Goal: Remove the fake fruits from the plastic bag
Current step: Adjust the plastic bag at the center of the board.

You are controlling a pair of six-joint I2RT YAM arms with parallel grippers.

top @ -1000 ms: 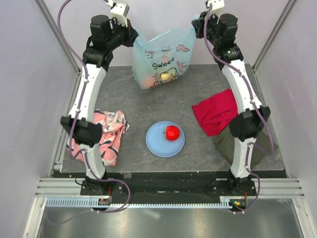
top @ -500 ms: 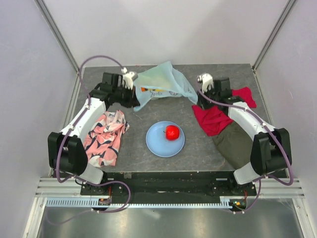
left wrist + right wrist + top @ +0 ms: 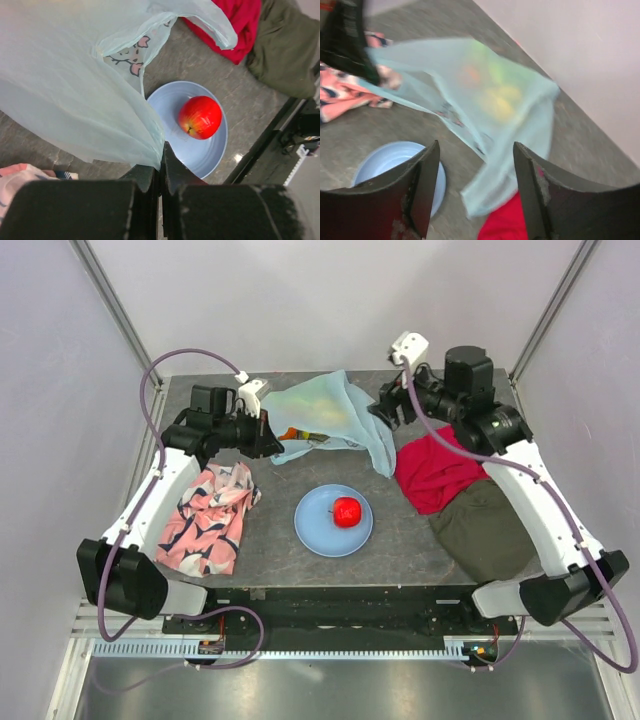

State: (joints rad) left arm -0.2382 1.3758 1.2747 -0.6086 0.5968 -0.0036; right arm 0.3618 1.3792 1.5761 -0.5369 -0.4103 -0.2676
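Observation:
The pale-blue plastic bag [image 3: 330, 420] lies slumped at the back of the table. My left gripper [image 3: 265, 435] is shut on its left edge, and the film [image 3: 65, 85] comes out of the closed jaws [image 3: 161, 155]. Blurred yellow, orange and green fruits [image 3: 502, 100] show through the bag [image 3: 530, 125]. My right gripper [image 3: 385, 410] hovers open at the bag's right side, nothing between its fingers [image 3: 476, 165]. A red apple [image 3: 347, 508] [image 3: 200, 117] sits on the light-blue plate [image 3: 315, 530].
A pink patterned cloth [image 3: 210, 515] lies at the left. A red cloth [image 3: 435, 470] and an olive cloth [image 3: 485, 530] lie at the right, under the right arm. The plate [image 3: 210, 155] [image 3: 390, 155] is in front of the bag.
Both arms brought the bag down from high up onto the table. The right gripper opened and let go of the bag's right side, which has dropped; the left still holds its edge.

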